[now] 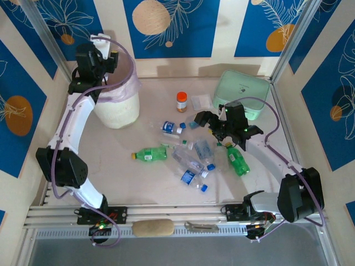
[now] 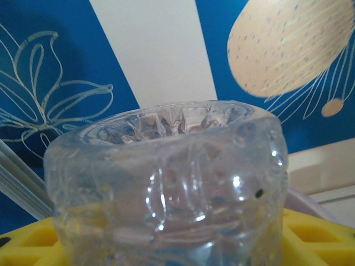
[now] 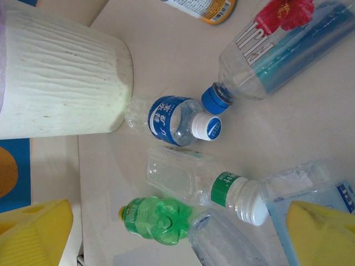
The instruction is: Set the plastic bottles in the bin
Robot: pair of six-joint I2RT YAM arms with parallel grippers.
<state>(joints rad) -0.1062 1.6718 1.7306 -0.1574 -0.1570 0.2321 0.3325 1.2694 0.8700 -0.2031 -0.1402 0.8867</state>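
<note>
Plainly the left gripper (image 2: 172, 244) is releasing a clear bottle (image 2: 166, 183), yellow fingers (image 2: 316, 233) flanking it, directly above the bin (image 1: 116, 108) and its pink bag (image 1: 130, 83). To drop well, I judge it should sit centred over the bin's mouth while parting, so the bottle clears the bag's rim instead of glancing off. Right of the bin, the right gripper (image 3: 177, 235) hangs with jaws wide apart over the remaining plastic bottles (image 1: 191, 160), scattered on the pale table (image 1: 111, 177). Farther right of the bin stand an orange-capped jar (image 1: 181, 101) and a mint container (image 1: 241, 88). Blue leaf-patterned wall panels (image 1: 166, 27) rise behind the bin.
</note>
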